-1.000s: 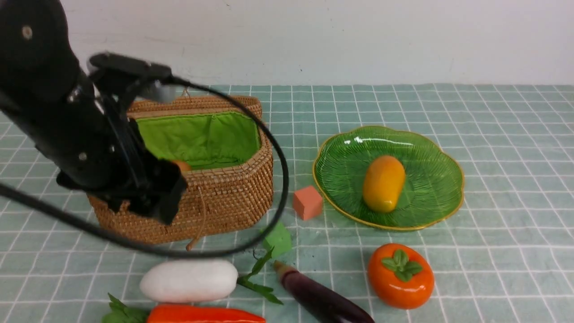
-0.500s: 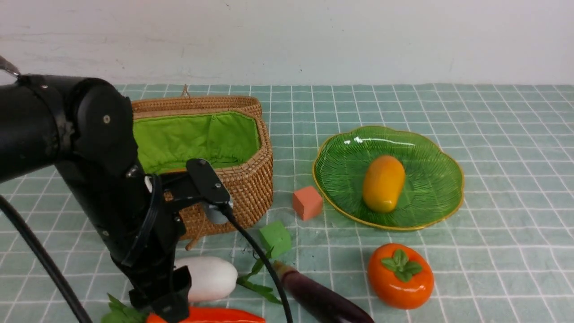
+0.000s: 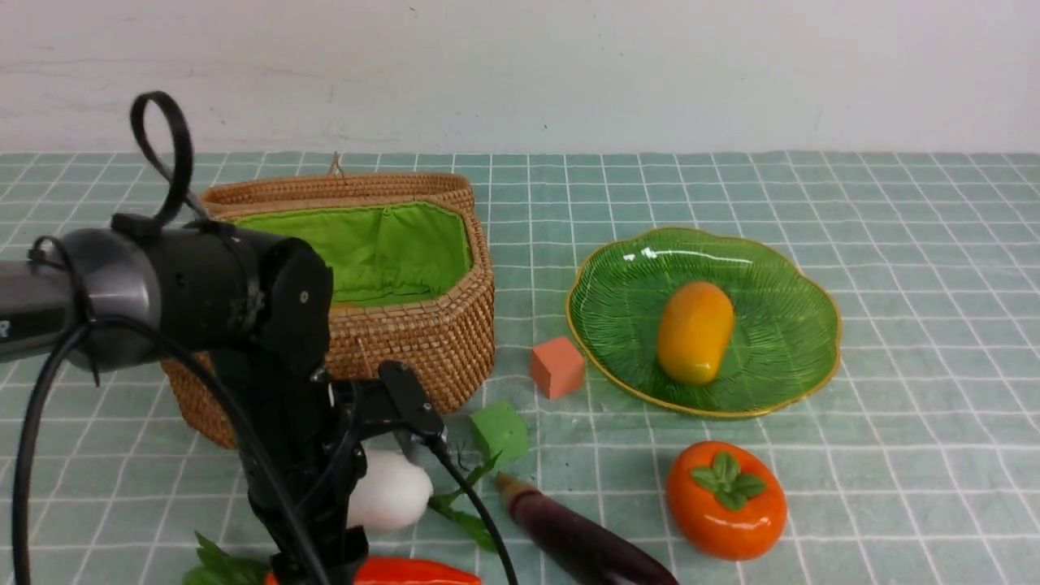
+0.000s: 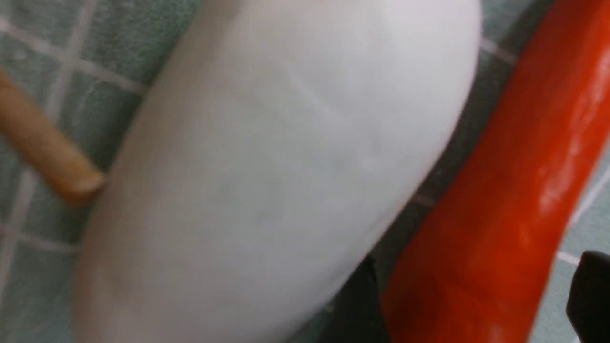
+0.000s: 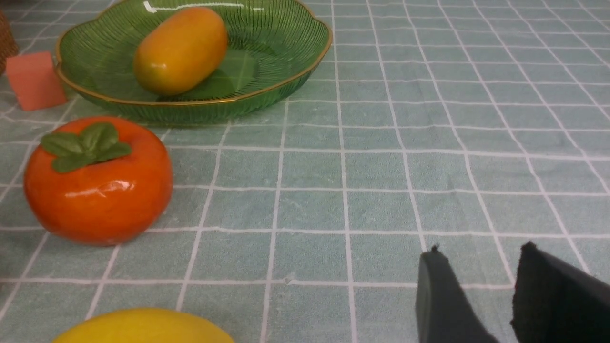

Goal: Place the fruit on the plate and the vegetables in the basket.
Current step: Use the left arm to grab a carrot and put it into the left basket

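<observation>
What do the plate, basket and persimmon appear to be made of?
The plate looks like translucent green glass, ribbed and glossy with a gold rim. The basket is woven wicker, matt brown, lined with green fabric. The persimmon seems glossy plastic, given its sharp highlights.

No legible text, label, brand, number or sign appears in any view. A small mark on the left arm's grey link (image 3: 32,305), cut by the frame edge, is unreadable.
</observation>
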You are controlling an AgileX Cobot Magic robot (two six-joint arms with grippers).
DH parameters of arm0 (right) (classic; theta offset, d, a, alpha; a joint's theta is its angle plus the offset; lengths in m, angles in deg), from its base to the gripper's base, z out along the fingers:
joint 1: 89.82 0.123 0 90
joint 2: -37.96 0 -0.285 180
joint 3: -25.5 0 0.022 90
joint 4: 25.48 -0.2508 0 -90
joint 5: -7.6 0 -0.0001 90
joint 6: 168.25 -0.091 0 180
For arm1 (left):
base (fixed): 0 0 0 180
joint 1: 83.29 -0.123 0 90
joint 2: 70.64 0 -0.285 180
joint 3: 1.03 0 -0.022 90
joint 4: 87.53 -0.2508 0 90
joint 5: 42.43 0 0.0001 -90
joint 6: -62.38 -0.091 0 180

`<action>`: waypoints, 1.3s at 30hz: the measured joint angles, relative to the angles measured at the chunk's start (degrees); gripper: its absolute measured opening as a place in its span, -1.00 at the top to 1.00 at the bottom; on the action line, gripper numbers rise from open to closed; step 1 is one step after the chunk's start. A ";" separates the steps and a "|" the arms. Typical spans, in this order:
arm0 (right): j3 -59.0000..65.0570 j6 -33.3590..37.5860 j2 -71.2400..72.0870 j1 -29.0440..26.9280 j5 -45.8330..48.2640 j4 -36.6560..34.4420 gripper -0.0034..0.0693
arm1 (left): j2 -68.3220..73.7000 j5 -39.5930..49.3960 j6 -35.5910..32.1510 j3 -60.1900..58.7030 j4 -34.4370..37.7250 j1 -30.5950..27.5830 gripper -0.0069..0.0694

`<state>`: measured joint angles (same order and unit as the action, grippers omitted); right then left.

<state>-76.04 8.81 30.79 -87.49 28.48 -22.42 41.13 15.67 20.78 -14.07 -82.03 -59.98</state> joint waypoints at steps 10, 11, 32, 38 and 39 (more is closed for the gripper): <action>0.00 0.00 0.00 0.00 0.00 0.00 0.24 | 1.61 3.15 -0.45 0.44 0.80 0.00 -0.13; 0.00 0.00 0.00 0.00 0.00 0.00 0.24 | 1.49 3.41 -0.62 0.44 0.80 0.00 -0.12; 0.00 0.00 0.00 0.00 0.00 0.00 0.24 | -12.37 -7.04 0.49 20.34 -17.91 -0.06 -0.13; 0.00 0.00 0.00 0.00 0.00 0.00 0.24 | -7.51 -19.90 12.32 20.62 -29.55 -0.06 -0.13; 0.00 0.00 0.00 0.00 0.00 0.00 0.24 | -6.45 -20.30 14.38 20.62 -31.25 -0.06 -0.13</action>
<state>-76.04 8.81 30.79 -87.49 28.48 -22.42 34.69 -4.63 35.16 6.55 -113.28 -60.04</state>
